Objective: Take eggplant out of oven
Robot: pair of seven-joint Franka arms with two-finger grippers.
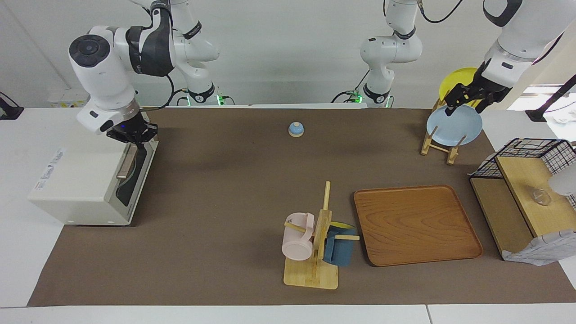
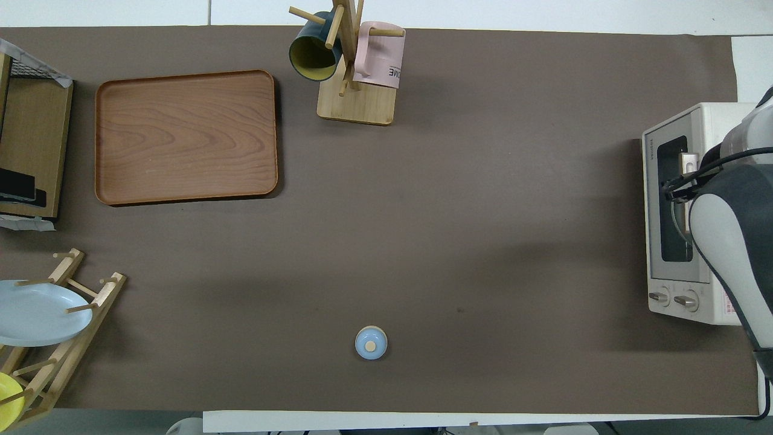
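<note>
The oven [image 1: 85, 180] sits at the right arm's end of the table, door shut. The right gripper [image 1: 132, 138] is at the handle [image 1: 127, 163] — fingers' state unclear. The eggplant, presumably inside, is unseen — likely light; grip mid-body.

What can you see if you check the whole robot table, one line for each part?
Surface: brown mat, flat, on a white table.
Job's things: oven at the right arm's end, door not dropped down; eggplant not seen.
Clutter: bell, mug tree, wooden tray, plate rack, wire basket.
Grippers: right pincer at the oven's handle; left pincer open, off to the side of the blue plate.
Cables: black cable on the right arm.
Surroundings: white wall.
</note>
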